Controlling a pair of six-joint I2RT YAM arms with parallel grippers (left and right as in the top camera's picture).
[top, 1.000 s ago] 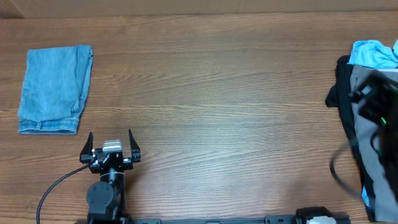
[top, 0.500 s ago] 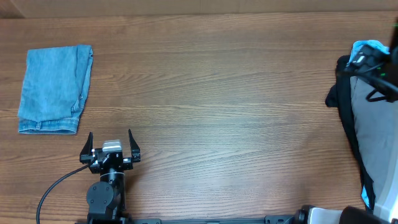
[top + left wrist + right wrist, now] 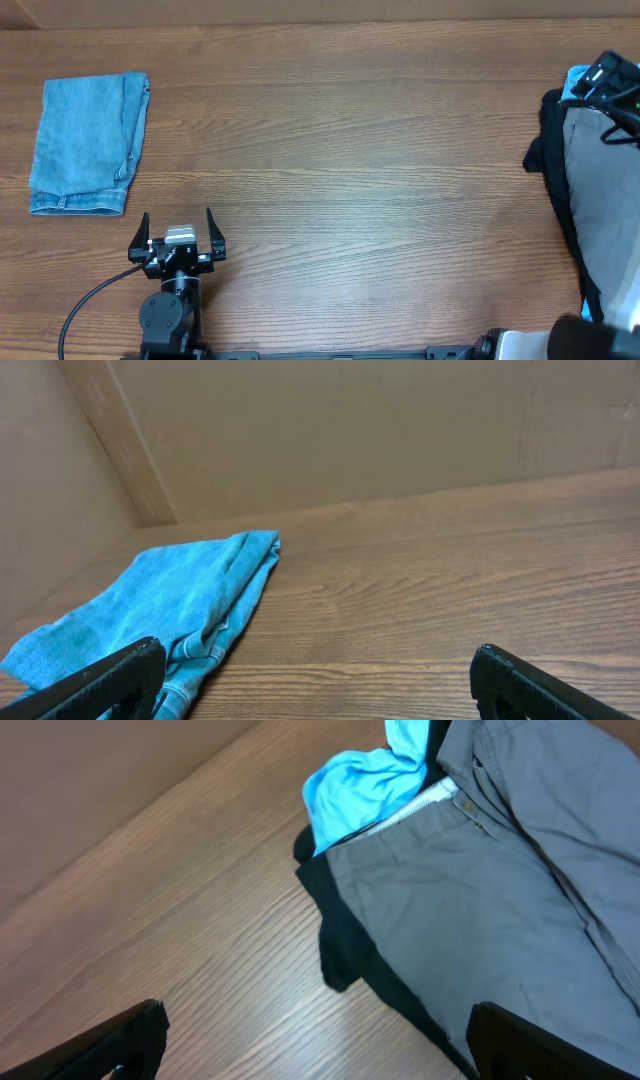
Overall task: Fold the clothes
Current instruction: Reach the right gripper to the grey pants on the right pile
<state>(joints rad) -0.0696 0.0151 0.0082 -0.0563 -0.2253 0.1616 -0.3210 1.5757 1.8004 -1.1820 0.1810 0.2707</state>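
Observation:
The clothes, a pair of grey shorts [image 3: 600, 200], lie at the table's right edge and run out of the overhead view. In the right wrist view the grey shorts [image 3: 500, 890] show a waistband button [image 3: 468, 805] and fly. They lie on top of a black garment [image 3: 345, 940]. My right gripper [image 3: 318, 1018] hangs open above the black garment's edge and bare wood, holding nothing. The right arm [image 3: 614, 82] shows at the far right. My left gripper [image 3: 177, 215] stands open near the front edge, empty, far from the shorts.
A folded blue denim garment [image 3: 85, 140] lies at the far left, and the same denim [image 3: 170, 595] fills the left wrist view's lower left. A bright blue cloth [image 3: 360, 785] sticks out beside the waistband. The black garment [image 3: 545, 150] juts left of the pile. A cardboard wall [image 3: 350, 430] backs the table.
The right arm has moved from the middle of the right edge toward the far right corner, uncovering the grey shorts. The left arm has stayed still.

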